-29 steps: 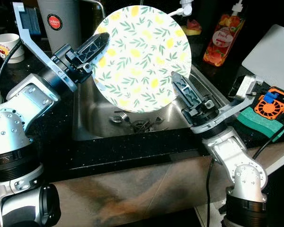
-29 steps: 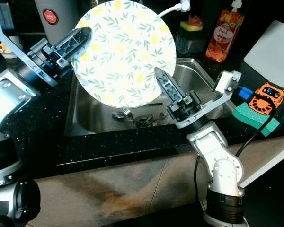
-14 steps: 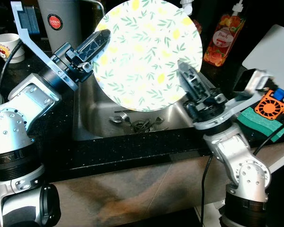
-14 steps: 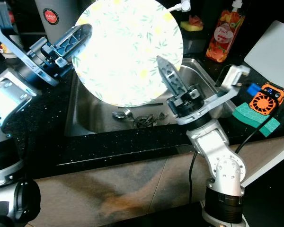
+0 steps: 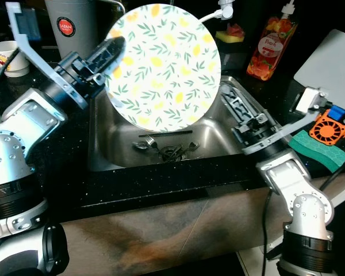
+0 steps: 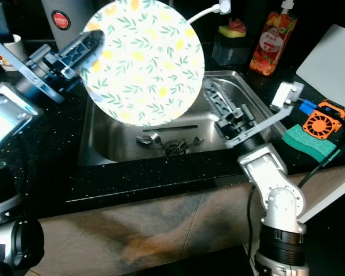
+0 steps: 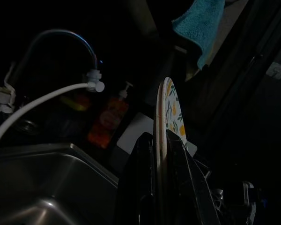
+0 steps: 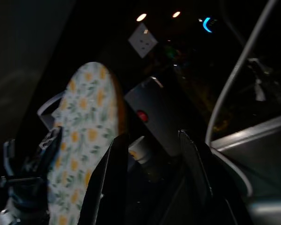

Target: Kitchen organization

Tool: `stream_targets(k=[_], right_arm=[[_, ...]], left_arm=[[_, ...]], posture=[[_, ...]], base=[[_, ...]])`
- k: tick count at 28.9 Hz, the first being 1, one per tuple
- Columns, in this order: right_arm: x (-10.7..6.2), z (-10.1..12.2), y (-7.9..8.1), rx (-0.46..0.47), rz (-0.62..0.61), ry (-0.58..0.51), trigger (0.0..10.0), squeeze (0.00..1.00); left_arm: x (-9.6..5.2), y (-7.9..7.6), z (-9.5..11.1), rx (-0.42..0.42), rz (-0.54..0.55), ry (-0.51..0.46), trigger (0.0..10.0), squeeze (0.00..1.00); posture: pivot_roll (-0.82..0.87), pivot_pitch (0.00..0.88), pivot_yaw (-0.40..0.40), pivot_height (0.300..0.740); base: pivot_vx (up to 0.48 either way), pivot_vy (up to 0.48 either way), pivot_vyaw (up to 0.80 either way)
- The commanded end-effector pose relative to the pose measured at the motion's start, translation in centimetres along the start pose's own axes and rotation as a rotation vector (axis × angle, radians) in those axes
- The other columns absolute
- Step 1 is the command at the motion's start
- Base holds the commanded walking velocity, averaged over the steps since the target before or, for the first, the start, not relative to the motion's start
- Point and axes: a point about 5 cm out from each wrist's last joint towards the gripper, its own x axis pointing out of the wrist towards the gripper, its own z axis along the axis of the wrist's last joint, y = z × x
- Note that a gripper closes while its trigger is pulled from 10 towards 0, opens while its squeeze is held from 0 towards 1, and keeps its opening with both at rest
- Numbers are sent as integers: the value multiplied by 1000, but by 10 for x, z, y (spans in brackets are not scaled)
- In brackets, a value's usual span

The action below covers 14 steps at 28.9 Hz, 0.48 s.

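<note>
The right claw [image 5: 233, 103] has let go of the floral plate [image 5: 163, 67] and drawn back to the sink's [image 5: 103, 146] right rim, fingers parted with nothing between them. The left claw [image 5: 106, 52] alone now grips the plate's left edge, holding it upright above the basin. Cutlery [image 5: 167, 150] lies around the drain below; a peach soap bottle [image 5: 268, 46] stands on the black table [image 5: 161, 178] behind.

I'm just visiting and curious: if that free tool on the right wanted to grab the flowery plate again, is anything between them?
Nothing visible is. The right tool hangs open over the sink, beside the plate, with bare air between them. The left tool is shut on the plate's opposite rim. The cutlery lies lower, on the sink bottom.
</note>
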Motion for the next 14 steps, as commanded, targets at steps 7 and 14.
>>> stream_targets(k=[7, 14], right_arm=[[-4, 4, 1, 28, 24, -20, 10000, 0], [-1, -5, 11, 109, 101, -5, 10000, 0]], left_arm=[[-3, -3, 7, 17, -23, -14, 10000, 0], [0, -4, 2, 0, -35, -8, 10000, 0]], posture=[[77, 7, -49, 740], [77, 7, -49, 740]], base=[[0, 0, 0], [0, 0, 0]])
